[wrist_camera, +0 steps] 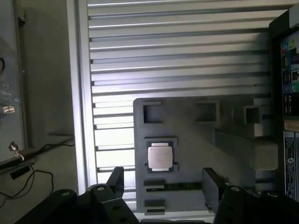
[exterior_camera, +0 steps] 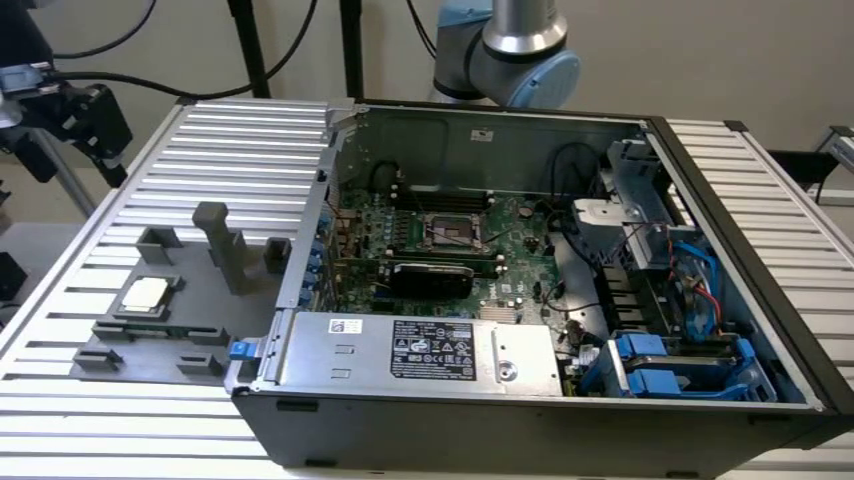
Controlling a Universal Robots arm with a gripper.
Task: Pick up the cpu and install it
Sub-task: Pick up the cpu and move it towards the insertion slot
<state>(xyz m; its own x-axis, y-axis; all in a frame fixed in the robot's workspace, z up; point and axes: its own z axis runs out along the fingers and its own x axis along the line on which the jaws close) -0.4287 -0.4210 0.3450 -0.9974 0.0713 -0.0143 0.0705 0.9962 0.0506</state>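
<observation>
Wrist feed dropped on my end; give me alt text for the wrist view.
The cpu lies flat in a recess of the grey fixture plate, with the gripper open near it, holding nothing. The plate rests on a ribbed metal table beside the computer case.

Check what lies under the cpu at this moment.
The cpu rests in a framed pocket of the grey fixture plate, which lies on the ribbed table. The pocket's floor and the chip's underside are covered and cannot be seen.
</observation>
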